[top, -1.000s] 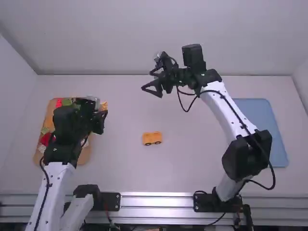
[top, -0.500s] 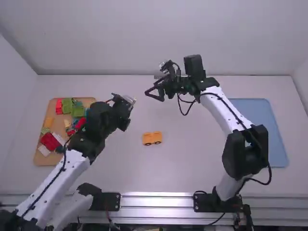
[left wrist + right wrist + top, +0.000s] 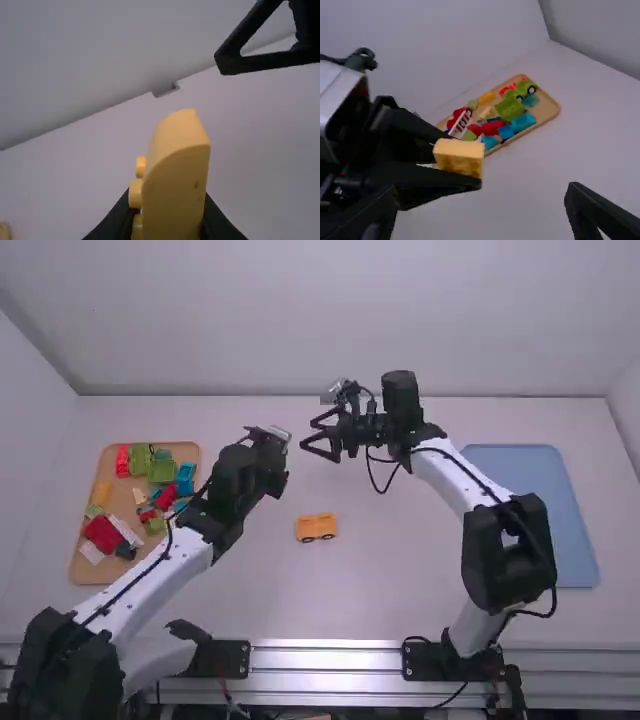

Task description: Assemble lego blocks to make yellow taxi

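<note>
On the white surface [image 3: 400, 590], between the two arms, sits a yellow wheeled piece [image 3: 317, 528] — upright, its wheels toward the arm bases. Left gripper [image 3: 276, 478]: jaws closed on a yellow curved block [image 3: 175, 175], studs exposed at one side. Right gripper [image 3: 308, 434]: jaws open, positioned near the left. Wooden tray [image 3: 80, 570] at left holds assorted coloured blocks [image 3: 162, 471] — blue tray [image 3: 545, 510] at right.

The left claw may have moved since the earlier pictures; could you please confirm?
Yes, the left claw has moved right in the high view, away from the tray, toward the middle of the table.
</note>
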Tool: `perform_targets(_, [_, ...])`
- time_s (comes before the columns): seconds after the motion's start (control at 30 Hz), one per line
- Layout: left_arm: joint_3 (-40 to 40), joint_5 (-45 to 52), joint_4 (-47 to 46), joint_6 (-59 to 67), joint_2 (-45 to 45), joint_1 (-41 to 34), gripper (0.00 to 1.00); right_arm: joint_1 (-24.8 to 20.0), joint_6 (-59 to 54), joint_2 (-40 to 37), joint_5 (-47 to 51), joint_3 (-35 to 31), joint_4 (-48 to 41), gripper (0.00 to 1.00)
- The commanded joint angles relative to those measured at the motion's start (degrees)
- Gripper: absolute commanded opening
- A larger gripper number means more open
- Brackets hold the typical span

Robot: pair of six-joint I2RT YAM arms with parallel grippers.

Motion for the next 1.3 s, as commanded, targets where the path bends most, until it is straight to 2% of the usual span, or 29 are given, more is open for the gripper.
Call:
perform_targets(0.0, [-0.3,2.9,1.7,-2.6,1.2,-0.5,0.03,0.0,4.3,0.5,-1.9,-1.7,3.3,0.92])
perform_targets(0.13, [-0.3,4.9,5.1,-4.4,3.0,-0.5,0.04,0.6,8.5,0.5,-0.6,-3.4,7.5,0.93])
perform_targets(0.43, [-0.3,4.9,4.3,1.2,4.8,-1.0,0.04,0.7,13.0,0.4,-1.2,-3.5,5.2,0.93])
perform_targets(0.73, [-0.3,4.9,5.5,3.4,4.8,-3.5,0.02,-0.1,10.7,0.4,1.9,-3.5,-1.9,0.81])
perform_targets(0.93, [-0.3,4.9,6.5,-1.6,4.8,-3.5,0.02,0.7,9.1,0.4,2.0,-3.5,-0.8,0.73])
perform_targets(1.27, [-0.3,4.9,6.8,-1.9,4.8,-3.5,0.02,2.3,9.1,0.4,2.0,-3.5,1.6,0.68])
